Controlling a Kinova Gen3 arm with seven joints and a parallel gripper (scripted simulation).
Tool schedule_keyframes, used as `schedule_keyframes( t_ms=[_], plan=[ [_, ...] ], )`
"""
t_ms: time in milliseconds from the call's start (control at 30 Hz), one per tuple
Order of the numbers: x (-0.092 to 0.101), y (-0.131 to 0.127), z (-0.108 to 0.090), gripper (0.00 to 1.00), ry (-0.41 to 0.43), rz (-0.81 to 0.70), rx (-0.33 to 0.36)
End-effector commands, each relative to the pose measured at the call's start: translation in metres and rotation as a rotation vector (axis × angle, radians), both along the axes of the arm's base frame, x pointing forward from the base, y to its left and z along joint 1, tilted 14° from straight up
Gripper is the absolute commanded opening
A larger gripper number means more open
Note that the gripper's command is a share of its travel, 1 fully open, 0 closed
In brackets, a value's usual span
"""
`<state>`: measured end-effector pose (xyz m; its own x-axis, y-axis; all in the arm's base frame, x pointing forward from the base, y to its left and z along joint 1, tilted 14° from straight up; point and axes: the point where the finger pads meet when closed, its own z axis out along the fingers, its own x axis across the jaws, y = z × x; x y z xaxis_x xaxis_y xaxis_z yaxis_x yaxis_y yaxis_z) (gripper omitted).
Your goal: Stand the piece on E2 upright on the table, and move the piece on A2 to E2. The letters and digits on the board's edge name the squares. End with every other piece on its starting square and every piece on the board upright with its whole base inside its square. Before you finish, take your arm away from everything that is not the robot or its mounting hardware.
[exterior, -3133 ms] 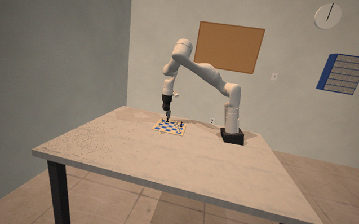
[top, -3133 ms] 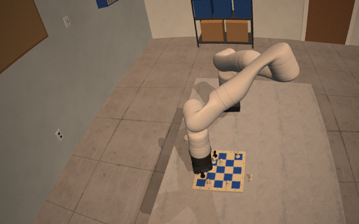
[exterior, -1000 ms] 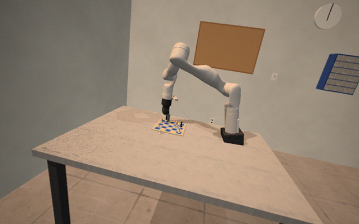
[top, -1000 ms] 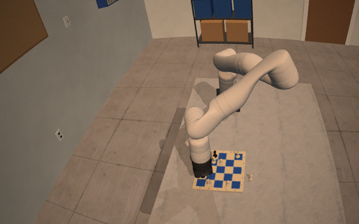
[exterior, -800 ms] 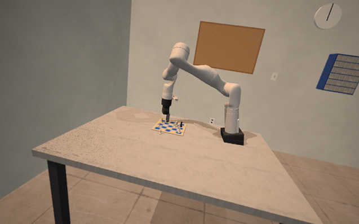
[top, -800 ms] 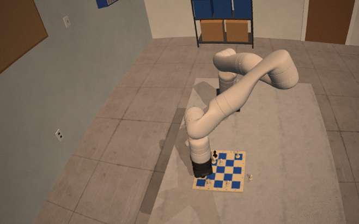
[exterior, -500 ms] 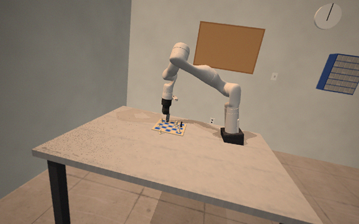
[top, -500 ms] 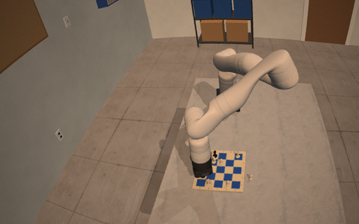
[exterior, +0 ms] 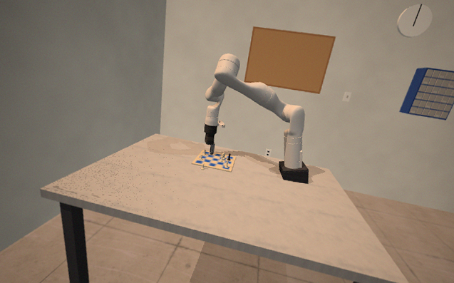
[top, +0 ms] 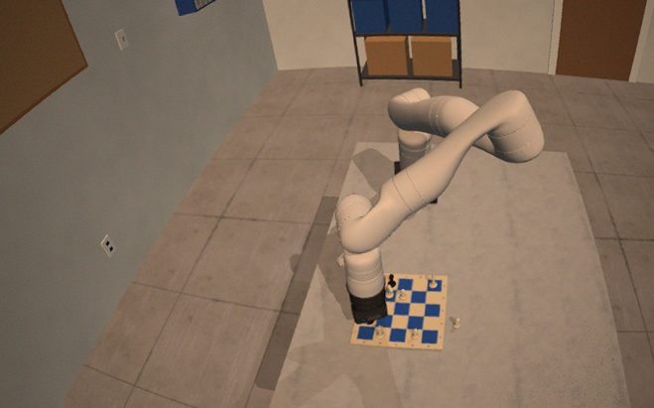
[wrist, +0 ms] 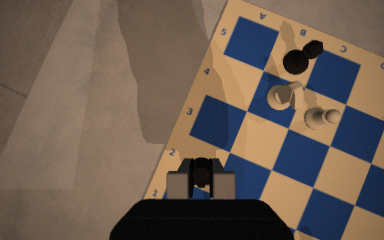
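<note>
My gripper [top: 370, 321] [exterior: 211, 152] [wrist: 201, 171] is low over A2, shut on the black piece [wrist: 201, 174], whose round dark top shows between the fingers. Its base is hidden, so I cannot tell whether it touches the board [top: 441, 305] [wrist: 181, 131]. Square E2 [top: 430, 323] holds no piece. A white piece [top: 456, 323] [exterior: 203, 167] stands upright on the table, just off the board's E side.
A black piece [wrist: 296, 61] is on B5, a white knight [wrist: 280, 97] on B4 and a white pawn [wrist: 316, 118] on C4. Other white pieces stand on B1 [top: 379, 331], D1 [top: 415, 333] and E5 [top: 432, 283].
</note>
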<state>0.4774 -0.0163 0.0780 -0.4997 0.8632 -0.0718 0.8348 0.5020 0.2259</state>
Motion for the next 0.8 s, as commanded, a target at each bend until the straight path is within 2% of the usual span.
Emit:
schedule_keyframes(
  t_ms=[0,200,300,533,600,767],
  plan=[
    [0.0,0.0,0.001,0.0,-0.002,0.0,0.0],
    [0.0,0.0,0.002,0.0,-0.002,0.0,0.0],
    [-0.002,-0.001,0.01,0.0,-0.002,0.0,0.0],
    [-0.013,-0.003,0.055,0.0,-0.002,0.0,0.0],
    [-0.013,-0.003,0.055,0.0,-0.002,0.0,0.0],
    [-0.02,-0.005,0.087,0.0,-0.002,0.0,0.0]
  ],
)
